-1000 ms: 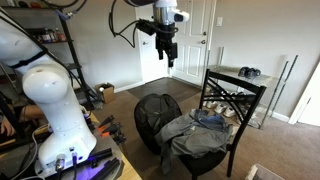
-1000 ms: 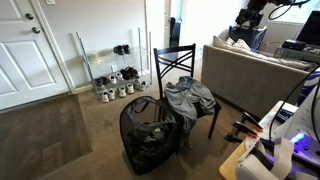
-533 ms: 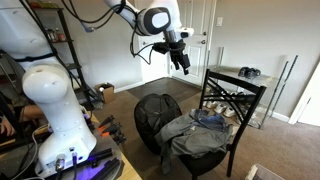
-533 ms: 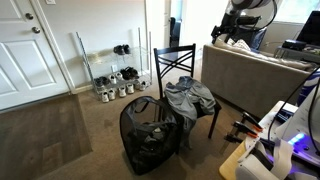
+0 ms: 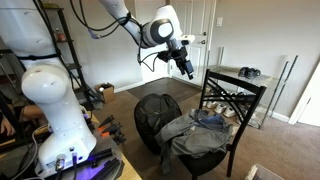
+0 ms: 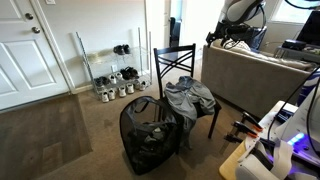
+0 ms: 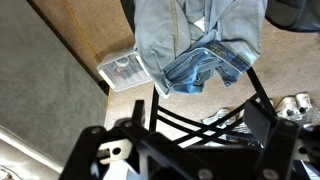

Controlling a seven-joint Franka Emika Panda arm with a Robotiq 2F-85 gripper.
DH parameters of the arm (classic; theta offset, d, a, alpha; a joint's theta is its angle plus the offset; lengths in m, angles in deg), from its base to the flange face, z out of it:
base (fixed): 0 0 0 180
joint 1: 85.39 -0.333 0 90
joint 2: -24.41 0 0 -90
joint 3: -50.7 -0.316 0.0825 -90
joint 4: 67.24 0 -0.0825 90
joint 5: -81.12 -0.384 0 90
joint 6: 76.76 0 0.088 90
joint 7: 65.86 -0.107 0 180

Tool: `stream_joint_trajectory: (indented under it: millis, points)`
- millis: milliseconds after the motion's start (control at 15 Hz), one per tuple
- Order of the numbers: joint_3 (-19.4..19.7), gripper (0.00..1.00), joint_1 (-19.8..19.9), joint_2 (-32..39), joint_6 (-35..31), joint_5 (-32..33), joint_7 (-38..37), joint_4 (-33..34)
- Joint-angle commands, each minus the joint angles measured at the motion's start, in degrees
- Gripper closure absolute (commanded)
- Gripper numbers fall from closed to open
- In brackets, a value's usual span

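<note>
My gripper (image 5: 187, 68) hangs in the air, open and empty, above and in front of the back of a black metal chair (image 5: 235, 100). It shows in both exterior views (image 6: 224, 38). In the wrist view the gripper (image 7: 185, 140) frames the chair's crossed backrest (image 7: 200, 120) between its two dark fingers (image 7: 265, 125). Blue jeans (image 7: 205, 60) and a grey garment (image 7: 160, 30) are draped over the chair seat (image 6: 188, 97). A black mesh hamper (image 5: 155, 118) stands on the carpet beside the chair (image 6: 178, 65).
A shoe rack (image 6: 115, 75) with several shoes stands against the wall behind the chair. A sofa (image 6: 260, 70) is beside the chair. A clear plastic box (image 7: 125, 72) lies on the carpet. A white robot base (image 5: 55, 110) and a cluttered bench are in the foreground.
The arm has swung the gripper down from high near the door towards the chair's backrest. The clothes, chair and hamper have not moved.
</note>
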Motion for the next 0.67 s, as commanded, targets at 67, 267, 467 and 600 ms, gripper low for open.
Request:
stream_joint_trajectory:
  millis: [67, 267, 467, 600]
  points:
    - [0.1, 0.00, -0.1, 0.0, 0.1, -0.2, 0.2, 0.2]
    - [0.1, 0.00, -0.1, 0.0, 0.1, -0.2, 0.2, 0.3]
    - [-0.2, 0.00, -1.0, 4.4, 2.9, -3.4, 3.6, 3.9]
    - [-0.2, 0.00, -1.7, 9.0, 5.0, -8.6, 7.8, 7.9]
